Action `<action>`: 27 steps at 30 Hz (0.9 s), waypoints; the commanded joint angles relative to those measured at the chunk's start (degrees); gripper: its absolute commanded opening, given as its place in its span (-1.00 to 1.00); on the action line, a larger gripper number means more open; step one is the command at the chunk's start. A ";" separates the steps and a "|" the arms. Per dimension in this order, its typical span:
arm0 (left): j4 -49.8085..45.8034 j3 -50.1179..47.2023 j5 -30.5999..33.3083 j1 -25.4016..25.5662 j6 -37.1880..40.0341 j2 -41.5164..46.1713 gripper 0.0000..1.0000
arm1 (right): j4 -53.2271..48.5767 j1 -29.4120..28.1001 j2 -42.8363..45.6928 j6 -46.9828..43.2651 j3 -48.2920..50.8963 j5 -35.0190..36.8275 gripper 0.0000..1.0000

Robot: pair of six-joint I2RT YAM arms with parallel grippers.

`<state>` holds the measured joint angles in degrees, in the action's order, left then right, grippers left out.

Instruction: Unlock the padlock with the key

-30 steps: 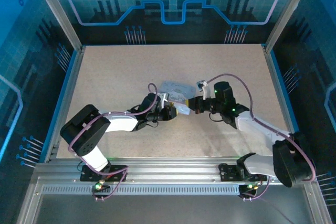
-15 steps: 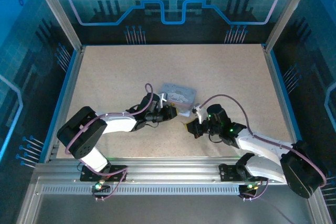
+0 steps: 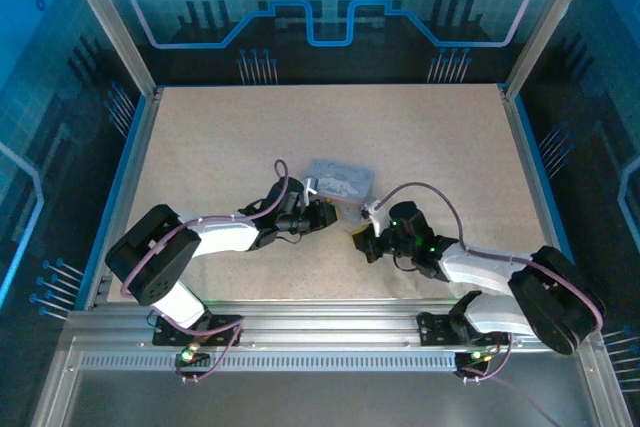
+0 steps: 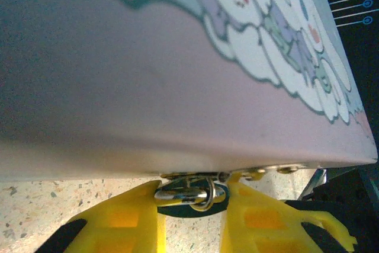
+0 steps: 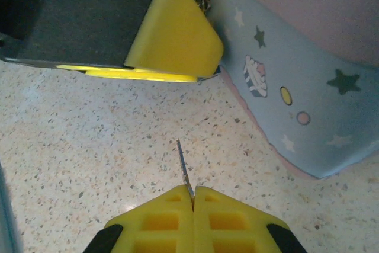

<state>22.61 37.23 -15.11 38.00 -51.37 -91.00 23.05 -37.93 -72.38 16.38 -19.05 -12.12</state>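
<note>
**Item 1, padlock** (image 4: 188, 192): small metal body with a ring, sitting at the edge of the cartoon-printed tin (image 4: 177, 75), close over the bench (image 5: 89, 122). The left jaws are pinching it, one yellow finger (image 4: 118, 223) on each side.

**Item 2, key** (image 5: 183, 167): thin dark sliver, sticking forward out of the right jaws, which are pressing together on its head. Its tip is pointing toward the tin's side and the left arm's finger, near both but touching neither.

**Step in hand, as judged:** bringing the key to the keyhole. The keyhole itself is not showing.

**Handling note:** the left arm should be holding the lock steady with the keyway facing the key. The right arm should be approaching slowly, blade in line with the slot. So thin a key is liable to twist in the grip or skid off the lock body.
</note>
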 commanded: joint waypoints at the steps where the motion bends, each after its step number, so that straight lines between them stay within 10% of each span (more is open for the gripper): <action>1: 0.45 1.20 -2.20 0.15 -2.28 1.97 -0.71 | 5.99 -0.09 -1.66 -1.24 0.59 1.78 -1.00; 27: 1.91 0.30 -2.39 0.18 -4.30 1.57 -0.71 | 11.66 -0.23 -10.39 -0.04 -3.61 3.51 -1.00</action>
<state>22.79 37.23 -15.51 38.00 -54.76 -91.00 32.64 -37.93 -81.87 16.25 -21.04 -9.74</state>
